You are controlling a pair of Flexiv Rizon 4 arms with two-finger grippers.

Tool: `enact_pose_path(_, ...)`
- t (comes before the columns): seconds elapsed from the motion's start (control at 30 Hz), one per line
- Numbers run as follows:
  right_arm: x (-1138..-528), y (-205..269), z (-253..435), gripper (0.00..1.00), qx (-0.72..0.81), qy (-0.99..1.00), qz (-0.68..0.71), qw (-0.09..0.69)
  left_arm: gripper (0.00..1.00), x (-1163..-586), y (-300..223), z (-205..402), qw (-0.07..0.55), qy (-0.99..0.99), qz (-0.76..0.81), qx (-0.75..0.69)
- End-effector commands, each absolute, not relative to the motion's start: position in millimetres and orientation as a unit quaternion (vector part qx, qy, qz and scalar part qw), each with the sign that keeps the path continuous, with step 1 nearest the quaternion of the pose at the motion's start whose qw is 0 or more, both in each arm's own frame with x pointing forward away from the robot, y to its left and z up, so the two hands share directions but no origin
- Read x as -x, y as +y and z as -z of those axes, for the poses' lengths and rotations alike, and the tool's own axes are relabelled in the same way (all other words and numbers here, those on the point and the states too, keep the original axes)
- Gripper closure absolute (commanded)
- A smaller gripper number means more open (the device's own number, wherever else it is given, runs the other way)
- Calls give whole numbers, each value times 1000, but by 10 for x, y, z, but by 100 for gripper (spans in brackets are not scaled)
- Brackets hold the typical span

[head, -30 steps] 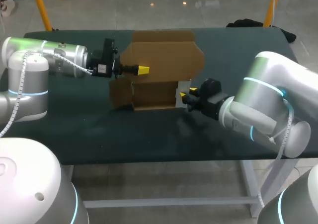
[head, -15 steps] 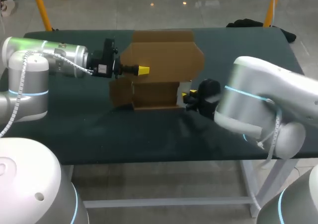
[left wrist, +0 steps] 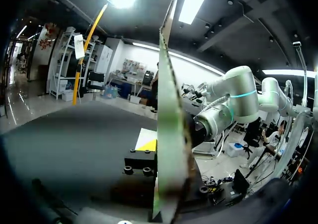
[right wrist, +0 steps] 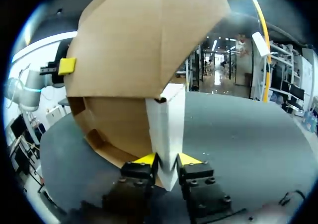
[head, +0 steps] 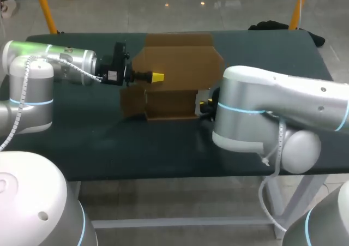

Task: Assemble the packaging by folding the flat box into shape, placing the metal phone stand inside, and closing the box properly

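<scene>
Table [head: 82,142]: dark green, takes up most of the head view. My right arm [head: 272,109] comes in from the right, and its fat elbow sits low over the table's near right part, hiding most of its own wrist. My left arm [head: 60,63] lies level from the left, pointing at the box. Box [head: 169,104]: brown cardboard, mid-table, half formed, with the open tray toward me. Lid [head: 185,63]: the big notched panel rising behind the tray, roughly upright. Flap [right wrist: 166,124]: a narrow white-faced end panel at the box's right corner, standing on edge, its top meeting the lid's lower edge. Left gripper [head: 157,77]: at the lid's left part. In the left wrist view the lid runs edge-on between the fingers, one yellow tip sits flat against it and the other is hidden behind the card. I read that as a pinch on the lid. Right gripper [right wrist: 167,160]: at the box's right end, the yellow tips on either side of the flap near its base, still part open and closing, so it is not yet clamped on the flap.
</scene>
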State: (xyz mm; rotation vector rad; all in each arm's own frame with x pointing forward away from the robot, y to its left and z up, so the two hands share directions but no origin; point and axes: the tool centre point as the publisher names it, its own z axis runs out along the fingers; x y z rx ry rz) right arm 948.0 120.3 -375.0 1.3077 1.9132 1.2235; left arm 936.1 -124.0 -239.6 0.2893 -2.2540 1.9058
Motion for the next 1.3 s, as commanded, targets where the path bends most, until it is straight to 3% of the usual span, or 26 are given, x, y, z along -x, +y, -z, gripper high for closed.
enact_pose_path(0.03,-9567,1318,3714,73,-577,642,-306,401,100,-9364,-1260,2426,89,-757,-640,-96)
enact_pose_path(0.2,-9603,1301,3727,76,-585,643,-288,401,100,-9364,-1260,2426,89,-757,-640,-96)
enact_pose_path(0.47,-9626,1255,3740,99,-600,642,-267,396,100,-9364,-1260,2426,89,-757,-640,-96)
enact_pose_path(0.8,-9608,1221,3741,100,-589,646,-288,391,100,-9364,-1260,2426,89,-757,-640,-96)
enact_pose_path(0.83,-9603,1220,3738,100,-588,646,-290,391,89,-9364,-1260,2426,89,-757,-640,-96)
enact_pose_path(0.87,-9600,1218,3735,100,-585,648,-295,389,66,-9364,-1260,2426,89,-757,-640,-96)
enact_pose_path(0.9,-9593,1219,3729,100,-583,648,-297,389,52,-9364,-1260,2426,89,-757,-640,-96)
enact_pose_path(0.93,-9588,1218,3723,100,-583,648,-297,390,31,-9358,-1247,2400,81,-759,-639,-96)
enact_pose_path(1.0,-9579,1211,3711,100,-579,649,-301,391,6,-9348,-1216,2350,68,-762,-636,-96)
enact_pose_path(1.03,-9576,1206,3706,100,-579,649,-302,391,0,-9343,-1204,2330,62,-765,-634,-95)
enact_pose_path(1.3,-9558,1167,3714,100,-568,655,-331,372,0,-9263,-1069,2144,11,-781,-618,-89)
